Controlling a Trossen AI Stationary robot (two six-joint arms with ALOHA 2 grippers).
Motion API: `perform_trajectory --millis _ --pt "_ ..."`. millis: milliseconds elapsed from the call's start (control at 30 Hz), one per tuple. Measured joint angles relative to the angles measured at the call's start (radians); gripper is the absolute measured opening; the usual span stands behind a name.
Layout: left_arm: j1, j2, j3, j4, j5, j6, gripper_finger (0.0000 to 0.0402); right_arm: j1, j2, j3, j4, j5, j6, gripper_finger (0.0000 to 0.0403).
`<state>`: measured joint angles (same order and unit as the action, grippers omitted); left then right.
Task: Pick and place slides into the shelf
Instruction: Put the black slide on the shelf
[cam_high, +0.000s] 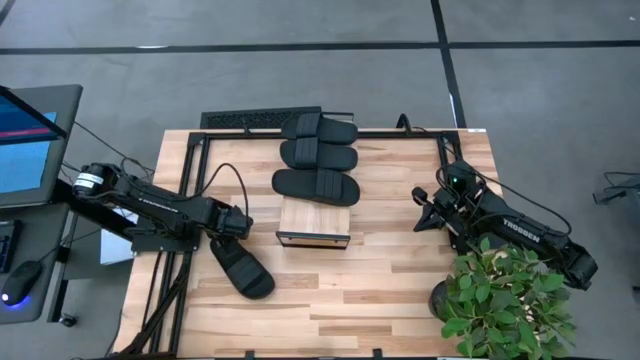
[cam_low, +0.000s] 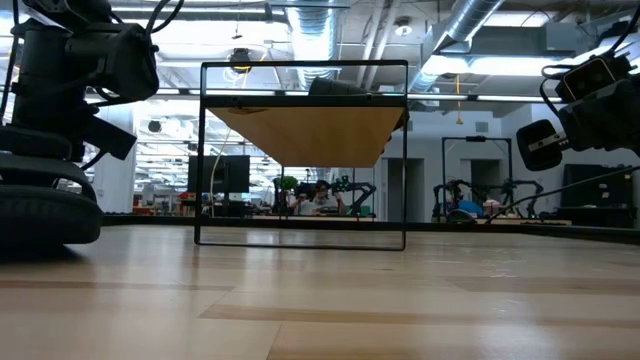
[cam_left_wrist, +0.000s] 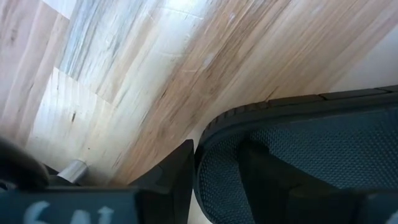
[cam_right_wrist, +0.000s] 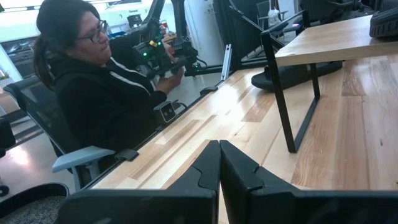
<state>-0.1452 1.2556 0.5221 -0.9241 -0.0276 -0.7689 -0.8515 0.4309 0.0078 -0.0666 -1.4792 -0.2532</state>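
The shelf (cam_high: 313, 225) stands mid-table, a wood top on a dark frame (cam_low: 300, 130). Three black slides (cam_high: 318, 154) lie crosswise in a row from its top toward the far edge. In the low view one slide (cam_low: 335, 87) rests on the shelf top. A fourth slide (cam_high: 243, 270) lies flat on the table left of the shelf. My left gripper (cam_high: 236, 225) points down over that slide's far end, open, its fingers astride the end rim (cam_left_wrist: 205, 146). My right gripper (cam_right_wrist: 219, 168) waits at the table's right (cam_high: 425, 215), level and shut. My left gripper comes at the fourth slide's far end from above, pointing down. One finger (cam_left_wrist: 177, 180) stands outside the end rim and the other (cam_left_wrist: 261, 180) over the ribbed footbed. I cannot tell whether either finger touches. The slide lies on the table.
A potted plant (cam_high: 505, 300) fills the near right corner beside my right arm. A person (cam_right_wrist: 93, 81) sits beyond the table's near side. A monitor (cam_high: 25, 140) stands off the table's left edge. A dark rail frame (cam_high: 190, 190) and cables run along the table's left and far sides.
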Motion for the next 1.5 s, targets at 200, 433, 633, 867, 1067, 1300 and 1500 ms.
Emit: perform_trajectory --millis 200,433,633,867,1067,1300,1500 --pt "0.0 0.002 -0.001 0.004 -0.005 0.004 0.0115 0.0 0.0 0.0 0.0 0.0 0.0 0.0" --pt "0.0 -0.001 -0.019 0.038 -0.011 0.01 0.0115 0.0 0.0 0.0 0.0 0.0 0.0 0.0" --pt "-0.001 -0.001 -0.022 0.049 -0.037 0.01 0.0115 0.0 0.0 0.0 0.0 0.0 0.0 0.0" --pt "-0.003 -0.001 -0.022 0.052 -0.067 0.01 0.0048 0.0 0.0 0.0 0.0 0.0 0.0 0.0" --pt "-0.003 -0.001 -0.022 0.053 -0.087 0.009 0.0029 0.0 0.0 0.0 0.0 0.0 0.0 0.0" --pt "-0.048 0.002 -0.012 0.038 -0.117 -0.03 0.0026 0.0 0.0 0.0 0.0 0.0 0.0 0.0" --pt "-0.085 0.009 0.017 0.003 -0.139 -0.076 0.0014 0.0 0.0 0.0 0.0 0.0 0.0 0.0"
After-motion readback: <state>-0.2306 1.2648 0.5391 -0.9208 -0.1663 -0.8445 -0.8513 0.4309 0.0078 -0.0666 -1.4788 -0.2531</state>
